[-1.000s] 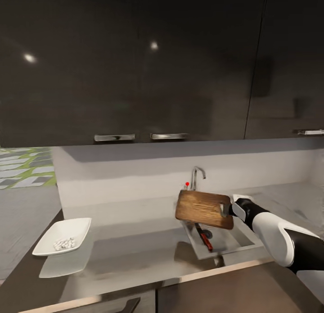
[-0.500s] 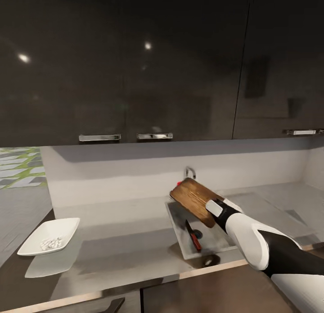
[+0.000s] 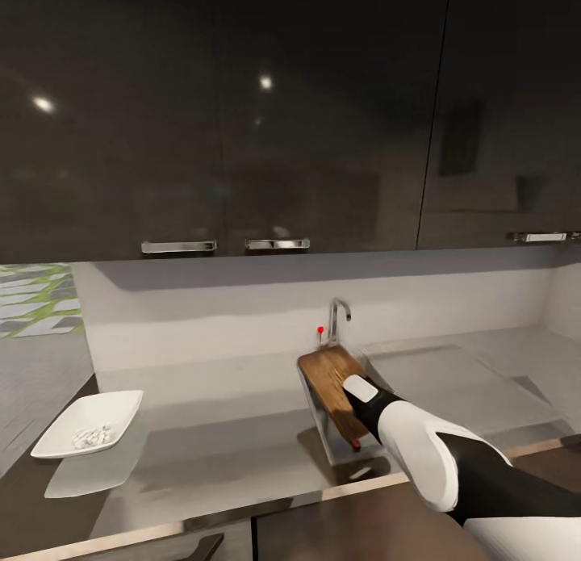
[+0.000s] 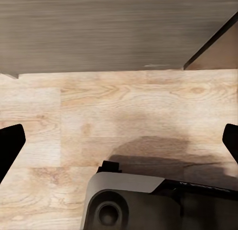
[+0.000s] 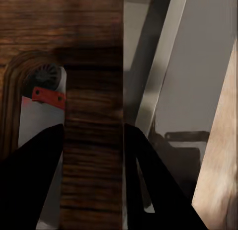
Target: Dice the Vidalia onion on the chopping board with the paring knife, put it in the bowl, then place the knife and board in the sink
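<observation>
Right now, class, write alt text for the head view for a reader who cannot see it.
The robot's right gripper lowers the wooden chopping board into the sink below a chrome tap. A white bowl of diced onion sits on the grey countertop.

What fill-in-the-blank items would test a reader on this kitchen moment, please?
1. The right gripper is shut on the wooden ____.
2. The board is being lowered into the ____.
3. The white bowl holds small pale ____.
4. The tap stands behind the sink with a ____ dot beside it.

Missing words: board; sink; pieces; red
</observation>
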